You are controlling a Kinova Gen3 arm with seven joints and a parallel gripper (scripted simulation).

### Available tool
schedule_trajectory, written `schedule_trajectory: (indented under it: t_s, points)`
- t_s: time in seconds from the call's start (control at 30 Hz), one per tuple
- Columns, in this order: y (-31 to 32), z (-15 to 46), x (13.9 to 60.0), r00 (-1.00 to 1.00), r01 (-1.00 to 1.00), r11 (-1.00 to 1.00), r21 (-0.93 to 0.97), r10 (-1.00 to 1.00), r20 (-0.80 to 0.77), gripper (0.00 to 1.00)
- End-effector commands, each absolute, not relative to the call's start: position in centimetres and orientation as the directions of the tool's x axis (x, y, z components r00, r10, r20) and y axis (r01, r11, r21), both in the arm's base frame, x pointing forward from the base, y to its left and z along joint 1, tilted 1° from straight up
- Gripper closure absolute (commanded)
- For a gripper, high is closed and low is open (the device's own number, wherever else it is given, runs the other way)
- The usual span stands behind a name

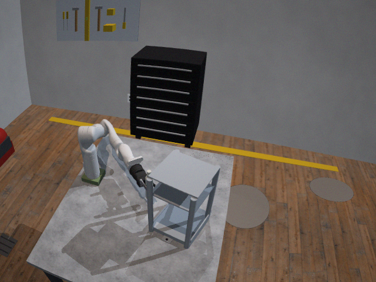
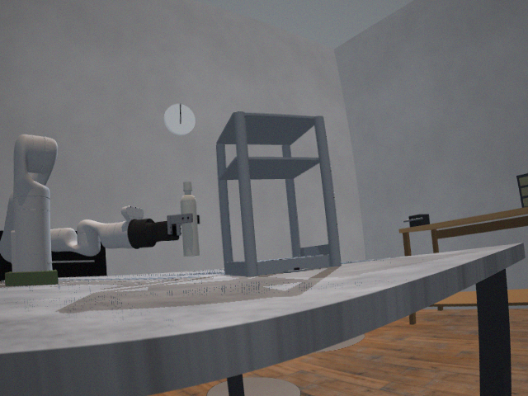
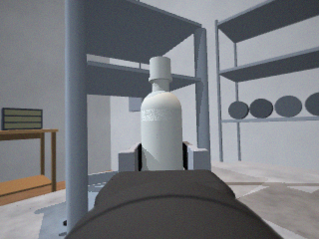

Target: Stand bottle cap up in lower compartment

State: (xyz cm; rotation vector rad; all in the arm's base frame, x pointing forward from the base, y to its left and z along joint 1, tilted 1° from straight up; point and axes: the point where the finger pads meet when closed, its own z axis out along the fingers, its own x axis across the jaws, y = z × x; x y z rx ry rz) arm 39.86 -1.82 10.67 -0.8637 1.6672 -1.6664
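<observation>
Fingers of the gripper (image 2: 187,219) pinched the bottle (image 2: 189,225) at mid-body, cap up and clear of the table (image 2: 298,307), at 9 o'clock of the shelving unit (image 2: 272,191), presumably so it could enter the lower compartment (image 2: 272,217) upright.

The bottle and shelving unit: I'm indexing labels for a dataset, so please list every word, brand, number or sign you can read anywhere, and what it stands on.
None can be read.
bottle, held in the tool: plain white, only a faint unlettered band.
shelving unit: bare grey, no markings.
wall clock: one hand, no numerals.
tool poster: pictures of tools only, no words.
</observation>
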Motion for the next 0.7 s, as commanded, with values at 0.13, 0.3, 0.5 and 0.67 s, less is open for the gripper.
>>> schedule_trajectory:
  t_s: [0.13, 0.3, 0.5, 0.67]
  points:
    - [-3.0, 10.8, 39.7, -0.602, -0.020, -0.011, -1.000, -0.798, 0.021, 1.00]
    - [-3.7, 10.8, 39.6, -0.602, -0.020, -0.011, -1.000, -0.798, 0.021, 1.00]
    - [-4.4, 10.9, 39.5, -0.602, -0.020, -0.011, -1.000, -0.798, 0.021, 1.00]
    - [-4.7, 10.9, 39.4, -0.602, -0.020, -0.011, -1.000, -0.798, 0.021, 1.00]
